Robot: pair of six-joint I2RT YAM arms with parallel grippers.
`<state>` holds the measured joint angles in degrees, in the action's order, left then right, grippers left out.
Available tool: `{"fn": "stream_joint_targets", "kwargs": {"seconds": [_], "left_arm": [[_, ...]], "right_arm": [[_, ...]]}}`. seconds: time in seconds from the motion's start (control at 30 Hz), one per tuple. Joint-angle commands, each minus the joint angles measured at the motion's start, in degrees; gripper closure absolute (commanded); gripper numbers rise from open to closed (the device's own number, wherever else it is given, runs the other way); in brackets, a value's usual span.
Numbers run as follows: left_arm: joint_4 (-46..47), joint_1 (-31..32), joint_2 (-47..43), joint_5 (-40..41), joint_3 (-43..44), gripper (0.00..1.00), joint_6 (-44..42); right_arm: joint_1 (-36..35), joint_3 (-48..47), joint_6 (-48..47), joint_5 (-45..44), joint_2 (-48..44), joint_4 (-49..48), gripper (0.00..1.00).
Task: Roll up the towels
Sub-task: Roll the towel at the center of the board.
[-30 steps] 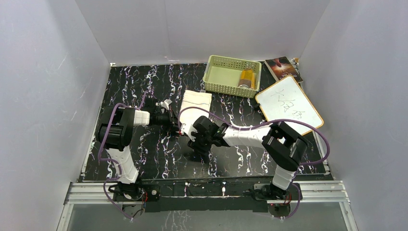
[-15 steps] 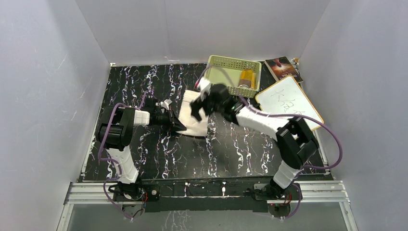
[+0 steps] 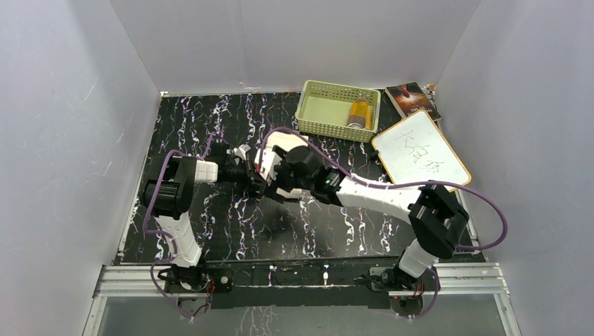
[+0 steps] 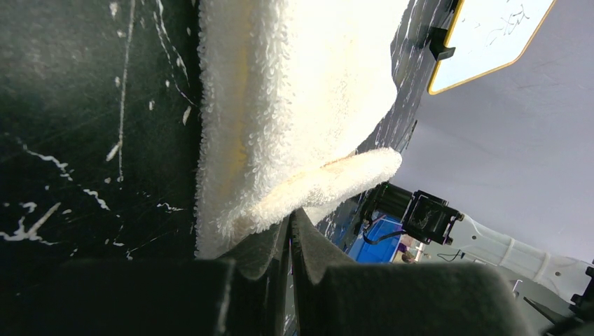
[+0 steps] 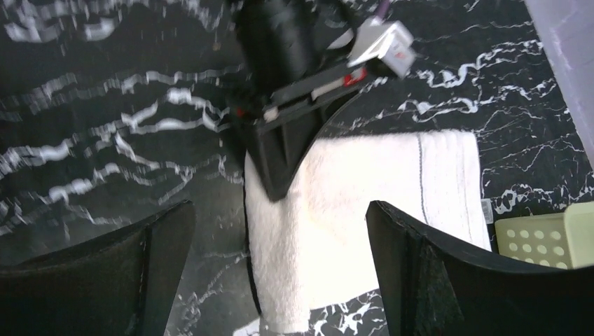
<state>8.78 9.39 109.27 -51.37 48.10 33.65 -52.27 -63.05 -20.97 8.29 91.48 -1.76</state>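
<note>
Black marbled table: left gripper pinches cream towel edge from 9 o'clock. Right gripper spread wide, hovering above towel.

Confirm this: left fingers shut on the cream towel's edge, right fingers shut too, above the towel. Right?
No. The right fingers are wide open, not shut; the right wrist view shows them spread above the cream towel. The left fingers are shut on its edge, as you said.
</note>
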Motion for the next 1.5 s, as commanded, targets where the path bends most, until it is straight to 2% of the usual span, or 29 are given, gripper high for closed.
{"fn": "stream_joint_targets", "kwargs": {"seconds": [0.0, 0.33, 0.53, 0.7, 1.13, 1.23, 1.37, 1.47], "left_arm": [[-5.3, 0.6, 3.0, 9.2, -2.4, 0.97, -3.2], [-5.9, 0.6, 3.5, 8.9, -2.2, 0.96, -3.6], [-5.9, 0.6, 3.6, 8.6, -2.2, 0.97, -3.6], [-5.9, 0.6, 3.7, 8.4, -2.2, 0.97, -3.5], [-6.8, 0.6, 4.2, 8.8, -1.6, 0.96, -4.3], [-7.0, 0.6, 4.3, 8.7, -1.3, 0.97, -4.5], [-8.4, 0.6, 3.5, 8.7, -0.7, 0.96, -4.7], [-11.6, -1.3, 0.1, 7.6, 1.5, 0.96, -5.6]], "right_arm": [[-1.0, 3.2, -13.3, -3.7, 1.9, -3.8, 0.10], [-1.1, -2.4, -18.0, -0.8, 11.2, 3.5, 0.31], [-1.1, -5.0, -17.7, -0.3, 15.1, 6.0, 0.35], [-0.8, -6.8, -17.2, -1.9, 17.2, 8.2, 0.46], [3.0, -6.0, -15.1, -2.4, 18.4, 11.2, 0.53], [3.1, -6.7, -14.2, -1.1, 19.4, 12.5, 0.61], [3.1, -9.5, -11.2, 1.7, 21.4, 16.5, 0.84], [3.1, -11.0, -8.0, 5.2, 21.2, 19.8, 0.95]]}}
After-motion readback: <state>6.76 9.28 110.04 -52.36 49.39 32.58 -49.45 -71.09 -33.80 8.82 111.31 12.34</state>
